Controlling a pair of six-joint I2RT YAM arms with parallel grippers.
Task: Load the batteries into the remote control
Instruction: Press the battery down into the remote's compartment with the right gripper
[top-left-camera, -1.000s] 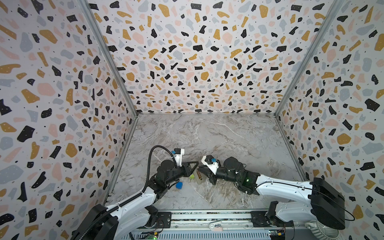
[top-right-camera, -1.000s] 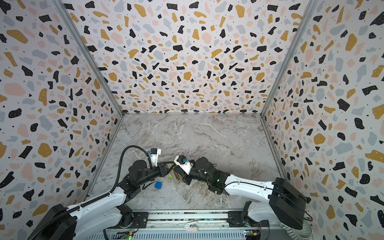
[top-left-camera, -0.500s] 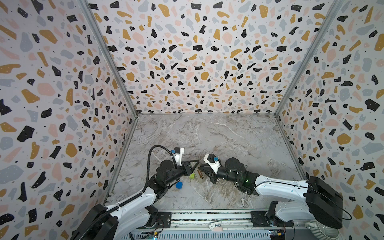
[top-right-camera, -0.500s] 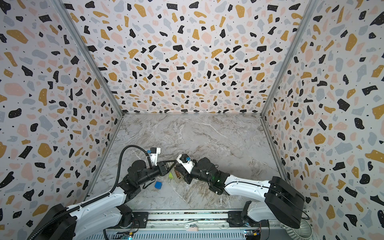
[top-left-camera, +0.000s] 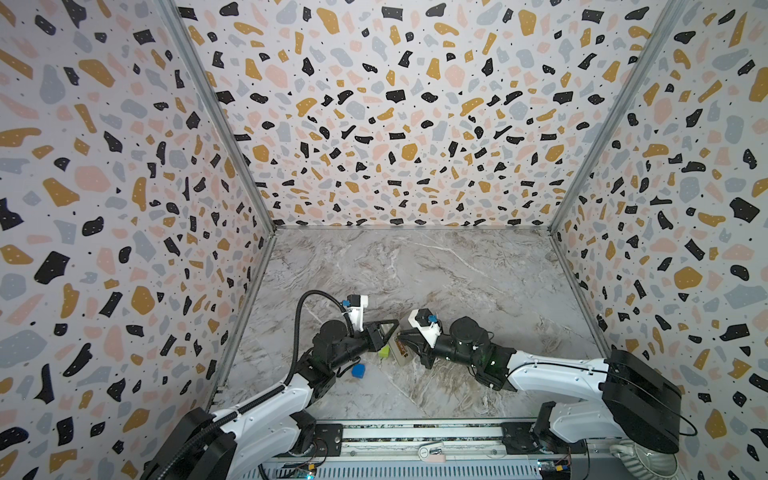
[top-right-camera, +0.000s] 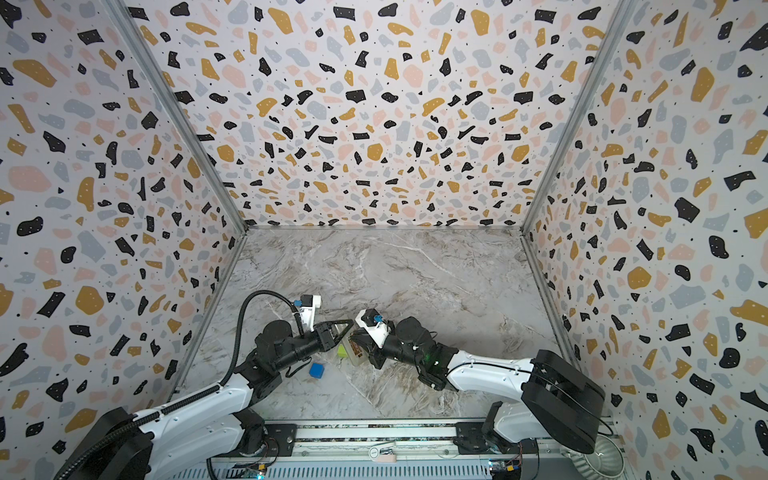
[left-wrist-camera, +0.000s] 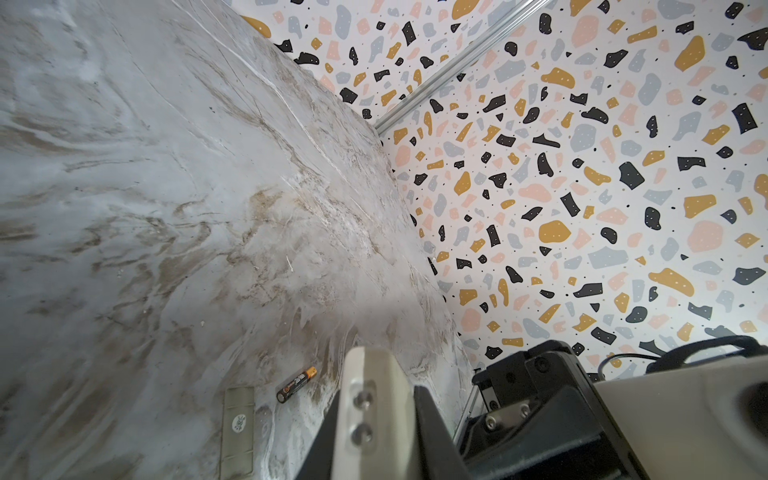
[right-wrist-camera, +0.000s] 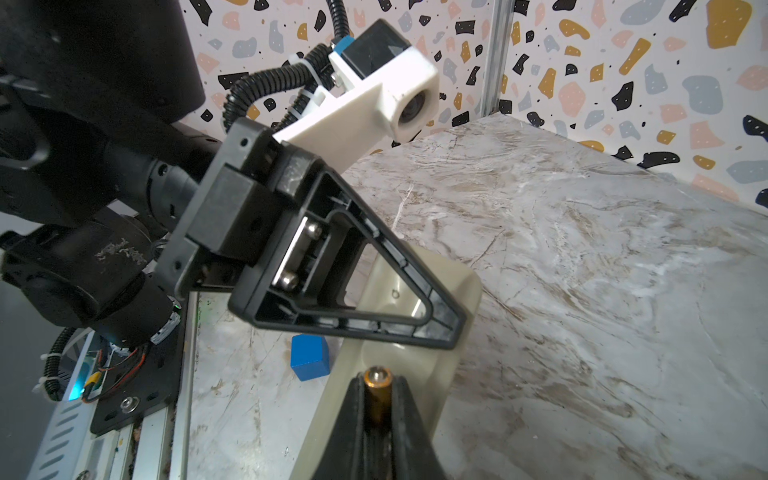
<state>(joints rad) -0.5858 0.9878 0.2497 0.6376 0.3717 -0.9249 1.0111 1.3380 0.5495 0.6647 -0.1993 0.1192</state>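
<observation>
Near the front edge of the marble table (top-left-camera: 457, 282) the two arms meet over the remote control (top-left-camera: 402, 355). It is a cream-white handset sitting near the middle in both top views. A green cube (top-left-camera: 384, 352) sits just beside it on the left, and a blue cube (top-left-camera: 358, 370) lies nearer the front rail, apart from both. The left gripper (top-left-camera: 392, 327) is clenched on the remote control's far end. In the right wrist view one black triangular finger (right-wrist-camera: 357, 329) lies across the handset's recessed back, and the other finger is hidden behind the body. The right gripper (right-wrist-camera: 377, 385) comes in from the right and is pinched tight on a battery (right-wrist-camera: 377, 374). The slim cylinder stands between the two dark fingertips with its gold end toward the hollow in the remote control's back. It is close to the hollow, though whether it touches the plastic cannot be told. The second battery (left-wrist-camera: 296, 384) lies loose on the table in the left wrist view, dark with an orange end and held by neither arm. Just beside it, not touching, a small grey cover (left-wrist-camera: 239, 428) lies flat on the marble. The left arm's wrist camera (right-wrist-camera: 409, 104) shows white above the black finger in the right wrist view.
</observation>
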